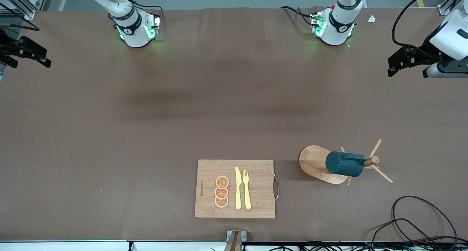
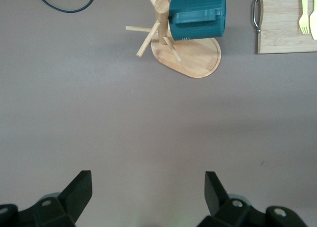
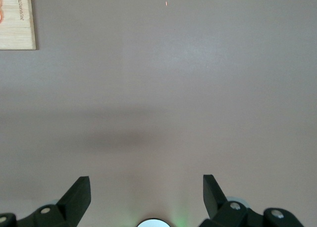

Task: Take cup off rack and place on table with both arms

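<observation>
The dark teal ribbed cup (image 1: 343, 164) hangs sideways on a peg of the light wooden rack (image 1: 314, 161), which stands on the brown table (image 1: 146, 134) toward the left arm's end, near the front camera. In the left wrist view the cup (image 2: 198, 16) and rack (image 2: 198, 58) lie well ahead of my left gripper (image 2: 148, 187), which is open and empty. It is raised over the table's edge at the left arm's end (image 1: 407, 70). My right gripper (image 3: 147, 187) is open and empty over bare table, raised at the right arm's end (image 1: 40, 59).
A bamboo cutting board (image 1: 256, 203) with orange slices (image 1: 222, 191), a yellow knife (image 1: 238, 188) and a fork (image 1: 246, 188) lies beside the rack, toward the right arm's end. A black cable (image 1: 420, 221) loops at the front corner near the rack.
</observation>
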`<state>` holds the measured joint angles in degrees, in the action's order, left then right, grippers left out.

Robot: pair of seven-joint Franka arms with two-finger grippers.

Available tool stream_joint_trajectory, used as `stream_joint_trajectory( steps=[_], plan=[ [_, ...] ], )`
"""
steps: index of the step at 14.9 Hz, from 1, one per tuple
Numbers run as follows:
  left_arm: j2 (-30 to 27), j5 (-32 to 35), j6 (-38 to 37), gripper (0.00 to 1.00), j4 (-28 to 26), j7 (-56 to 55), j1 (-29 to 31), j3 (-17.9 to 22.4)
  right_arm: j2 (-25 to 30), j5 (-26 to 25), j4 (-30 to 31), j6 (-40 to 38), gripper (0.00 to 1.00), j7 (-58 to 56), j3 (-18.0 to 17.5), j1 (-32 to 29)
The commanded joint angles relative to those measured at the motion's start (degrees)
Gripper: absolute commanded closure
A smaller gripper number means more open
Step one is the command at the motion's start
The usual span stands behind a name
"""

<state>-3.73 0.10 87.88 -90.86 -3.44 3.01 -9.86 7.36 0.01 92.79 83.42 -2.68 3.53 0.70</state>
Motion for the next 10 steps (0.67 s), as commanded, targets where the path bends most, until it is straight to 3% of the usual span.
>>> stream_joint_trajectory(
  steps=[1,5,10],
  plan=[
    [-0.75,-0.98,-0.69,0.0,0.25,1.07,0.33,-0.33,1.16,-0.01,1.43,0.6,0.0,-0.57,-0.72,-1.32],
    [1.0,-1.07,-0.69,0.0,3.32,0.36,0.42,0.02,1.16,-0.01,1.43,0.6,0.0,-0.57,-0.81,-1.32],
    [2.32,-2.65,1.24,0.0,3.41,-0.34,0.51,0.11,1.08,-0.01,1.51,0.51,0.0,-0.57,-0.72,-1.4]
  ],
)
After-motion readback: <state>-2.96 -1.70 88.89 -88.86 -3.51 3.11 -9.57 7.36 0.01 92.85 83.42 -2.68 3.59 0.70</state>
